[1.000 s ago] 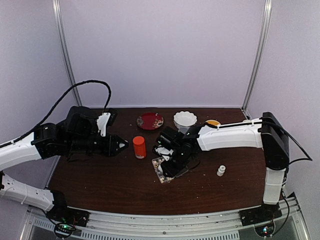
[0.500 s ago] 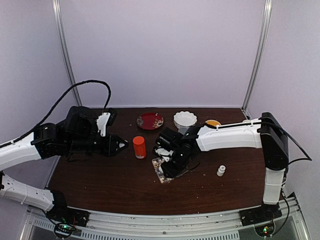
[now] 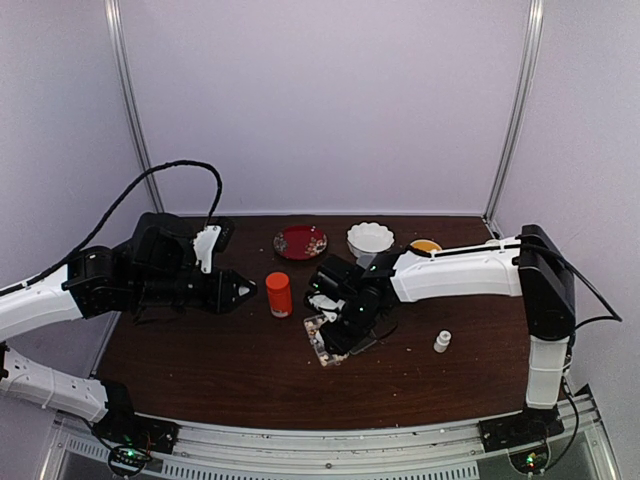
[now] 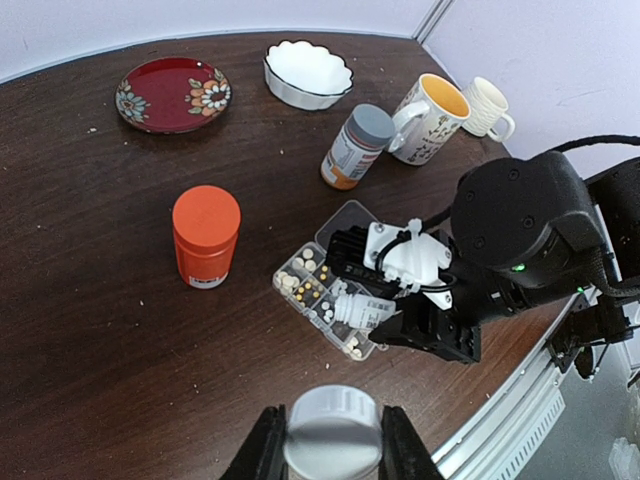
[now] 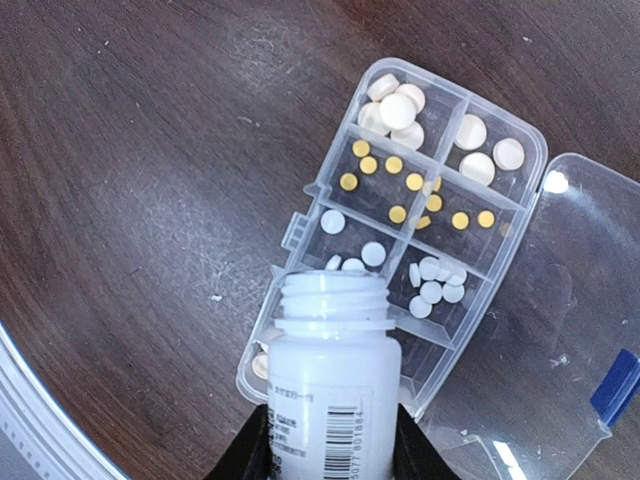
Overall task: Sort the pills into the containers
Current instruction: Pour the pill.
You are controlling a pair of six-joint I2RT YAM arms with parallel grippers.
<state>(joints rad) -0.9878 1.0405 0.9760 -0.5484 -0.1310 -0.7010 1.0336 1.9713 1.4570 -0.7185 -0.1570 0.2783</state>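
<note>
The containers are the cells of a clear pill box (image 5: 322, 222) (image 4: 290, 276) (image 3: 314, 331), lying on the dark table with its lid (image 5: 560, 300) flung open. White pills (image 5: 432, 280) and yellow pills (image 5: 395, 190) fill several cells. My right gripper (image 5: 330, 445) (image 3: 340, 328) is shut on an uncapped white bottle (image 5: 335, 380) (image 4: 362, 311), whose mouth tilts over the box's near cells. A few white pills lie just beyond the bottle's mouth. To the left and clear of the box, my left gripper (image 4: 333, 445) (image 3: 243, 289) is shut on a round pale cap (image 4: 333, 428).
An orange-red bottle (image 3: 279, 294) (image 4: 205, 235) stands between the two grippers. Behind are a red plate (image 3: 300, 241), a white bowl (image 3: 370, 238), a grey-capped bottle (image 4: 356, 148) and two mugs (image 4: 432, 115). A small white bottle (image 3: 442, 342) stands to the right.
</note>
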